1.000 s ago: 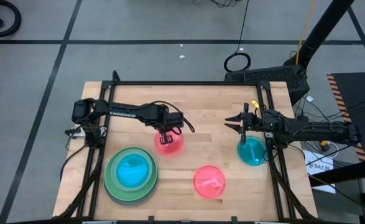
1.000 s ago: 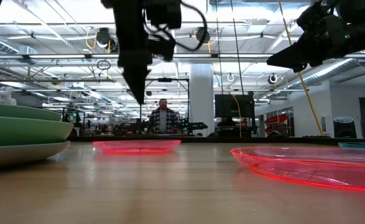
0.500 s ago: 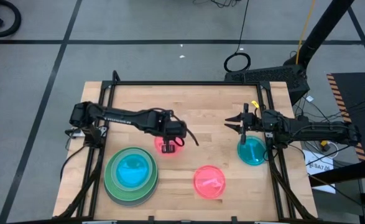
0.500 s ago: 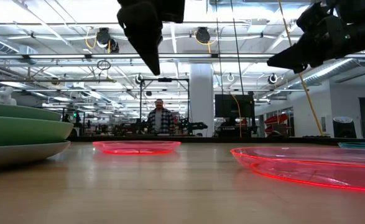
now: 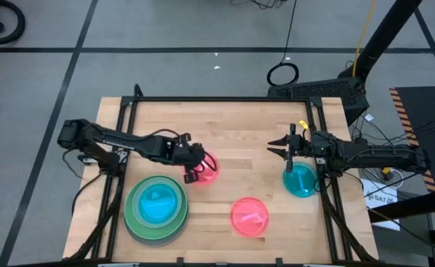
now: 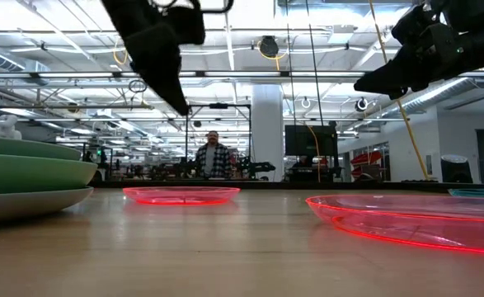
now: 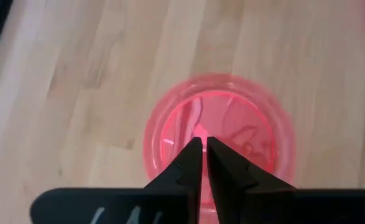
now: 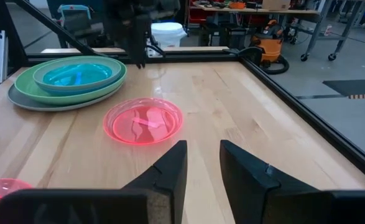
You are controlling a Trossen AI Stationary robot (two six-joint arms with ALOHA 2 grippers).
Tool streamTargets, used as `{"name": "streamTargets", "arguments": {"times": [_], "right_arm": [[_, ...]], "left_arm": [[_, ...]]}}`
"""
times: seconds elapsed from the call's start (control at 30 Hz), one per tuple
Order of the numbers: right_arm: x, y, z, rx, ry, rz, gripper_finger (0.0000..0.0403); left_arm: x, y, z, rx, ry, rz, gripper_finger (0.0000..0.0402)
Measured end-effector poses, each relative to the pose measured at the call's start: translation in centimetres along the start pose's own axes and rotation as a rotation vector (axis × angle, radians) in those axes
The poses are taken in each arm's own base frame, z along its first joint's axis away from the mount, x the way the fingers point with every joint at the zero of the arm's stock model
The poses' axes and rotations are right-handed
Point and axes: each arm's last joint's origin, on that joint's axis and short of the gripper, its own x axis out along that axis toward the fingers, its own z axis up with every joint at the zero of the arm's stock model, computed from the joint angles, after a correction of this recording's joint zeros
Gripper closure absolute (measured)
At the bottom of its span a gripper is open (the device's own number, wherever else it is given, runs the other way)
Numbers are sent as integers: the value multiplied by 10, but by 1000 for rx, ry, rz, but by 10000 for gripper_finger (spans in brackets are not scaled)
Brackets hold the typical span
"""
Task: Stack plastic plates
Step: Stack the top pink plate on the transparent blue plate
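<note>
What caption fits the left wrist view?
Left gripper, fingers nearly shut and empty, above a pink plate on the wooden table.

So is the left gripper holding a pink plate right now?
No, the left gripper is shut and empty above the pink plate, which lies flat on the table.

A stack of plates (image 5: 155,208) sits at the lower left of the high view: a large grey one at the bottom, green above it, a blue one nested on top. Two small translucent pink plates lie flat and apart, one (image 5: 209,170) near the centre, one (image 5: 249,216) lower centre. A teal plate (image 5: 300,180) lies at the right.
</note>
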Motion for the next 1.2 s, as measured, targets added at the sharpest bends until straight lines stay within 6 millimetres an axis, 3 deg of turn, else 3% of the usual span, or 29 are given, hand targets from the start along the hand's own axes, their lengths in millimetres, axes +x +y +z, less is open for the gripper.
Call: {"name": "streamTargets", "arguments": {"times": [0.27, 0.73, 1.2], "right_arm": [[1, -1, 0, -1, 1, -27, 314], [1, -1, -1, -9, 8, -27, 314], [1, -1, -1, -8, 8, -27, 314]], "left_arm": [[15, 2, -29, -132, 103, 29, 371], [17, 5, -26, -187, 42, 137, 371], [21, 17, -24, -233, 62, 117, 370]]}}
